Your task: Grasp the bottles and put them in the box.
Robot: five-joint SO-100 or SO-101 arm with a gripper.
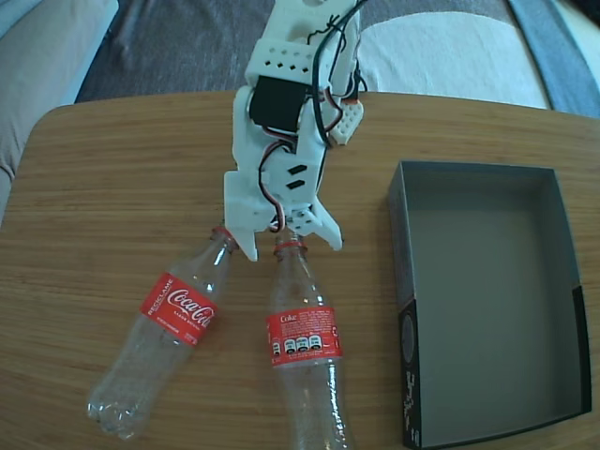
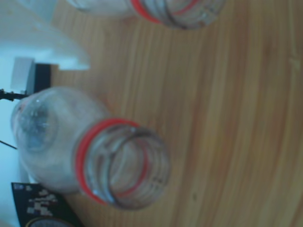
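Both Coca-Cola bottles lie on the wooden table (image 1: 112, 178), left of the black cardboard box (image 1: 410, 375) in the fixed view: the left bottle (image 1: 169, 323) angled away, the right bottle (image 1: 305, 352) nearer the box, neck pointing up the frame. The white gripper (image 1: 292, 246) hangs with its fingers spread astride the right bottle's open red-ringed mouth (image 2: 125, 163), not clamped on it

Base of the right bottle (image 1: 305, 352) cut off by the fixed view's bottom edge, second bottle (image 2: 175, 10) cropped at the wrist view's top, whole wrist view blurred, box print (image 2: 40, 205) left unreadable, arm's base hidden beyond the frame.
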